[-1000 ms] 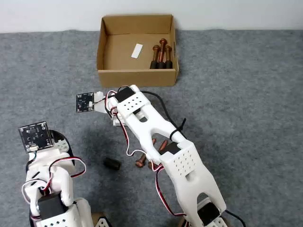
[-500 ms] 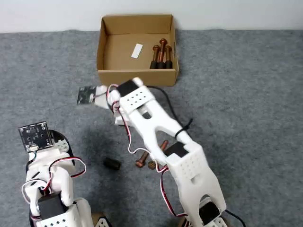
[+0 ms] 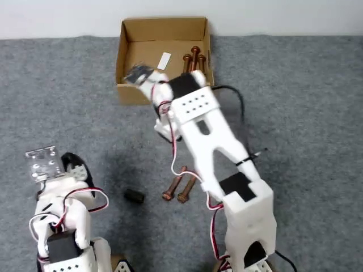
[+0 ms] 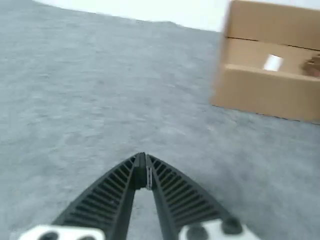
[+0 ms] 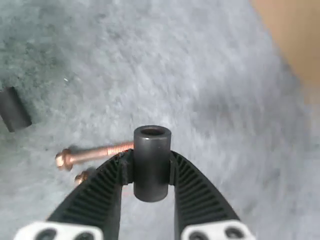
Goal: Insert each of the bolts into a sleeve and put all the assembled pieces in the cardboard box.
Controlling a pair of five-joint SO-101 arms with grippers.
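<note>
Right wrist view: my right end effector is clamped on a black sleeve. The sleeve stands upright between the ribbed fingers, with its open bore at the top. Past it, a loose bolt lies flat on the grey tabletop, and the head of a second bolt shows just beside it. A spare sleeve rests farther off on the same surface. A corner of the cardboard box shows at the edge of the picture.

From the high view, the right arm stretches from the near edge up toward the box, its wrist over the box's near wall. I cannot see the held sleeve under the arm from here. The loose bolt and the second bolt lie side by side, close to the arm on its left. The spare sleeve lies to their left, apart from them. The box sits at the far side of the tabletop, open at the top. Inside it, three assembled pieces lie together against the right wall, and a white slip lies on its floor to their left.

My left end effector has its fingers pressed together at the tips with nothing between them. It hangs over bare grey surface and faces the box. The left arm sits folded at the near left corner, well apart from the bolts.
</note>
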